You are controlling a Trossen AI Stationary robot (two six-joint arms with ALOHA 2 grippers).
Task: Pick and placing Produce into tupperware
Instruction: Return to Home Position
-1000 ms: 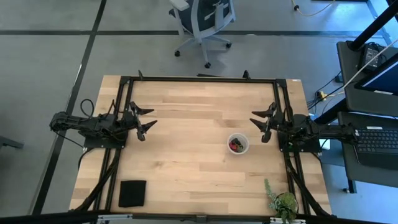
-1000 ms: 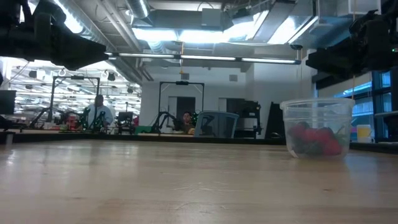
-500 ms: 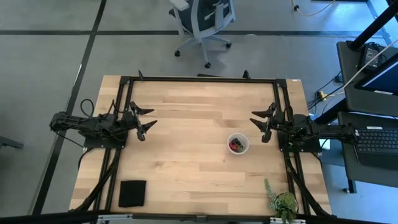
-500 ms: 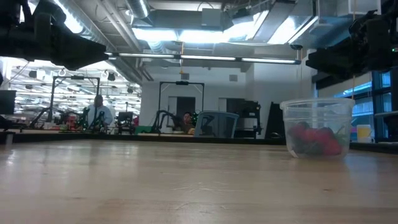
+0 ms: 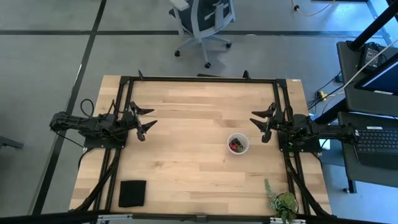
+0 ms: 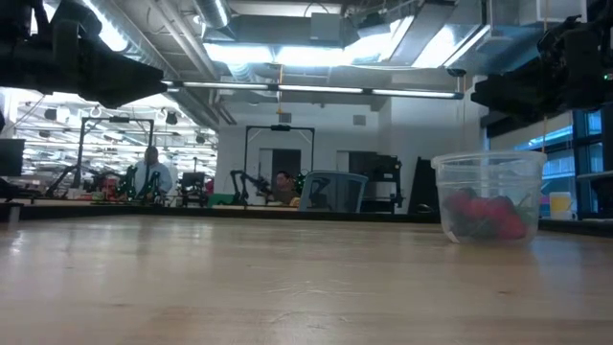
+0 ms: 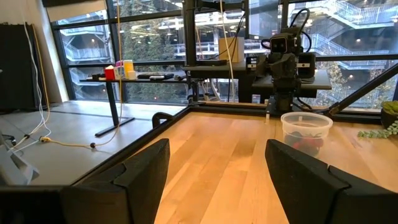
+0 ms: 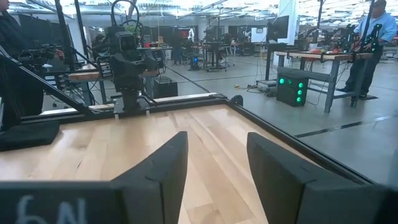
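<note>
The tupperware (image 5: 237, 144), a small round translucent tub, stands upright on the table's right half; it also shows in the low view (image 6: 488, 196) and the left wrist view (image 7: 306, 129). Red and dark produce (image 6: 484, 218) lies inside it on its bottom. My left gripper (image 5: 145, 121) hovers open at the table's left side, pointing level toward the right. My right gripper (image 5: 260, 124) hovers open at the right side, pointing level toward the left, a little beyond the tub toward the far edge. Neither touches anything.
A flat black square pad (image 5: 132, 193) lies near the front left corner. A leafy green plant (image 5: 281, 200) stands at the front right corner. Bare wood fills the middle of the table (image 5: 193, 124). People and benches show in the room behind.
</note>
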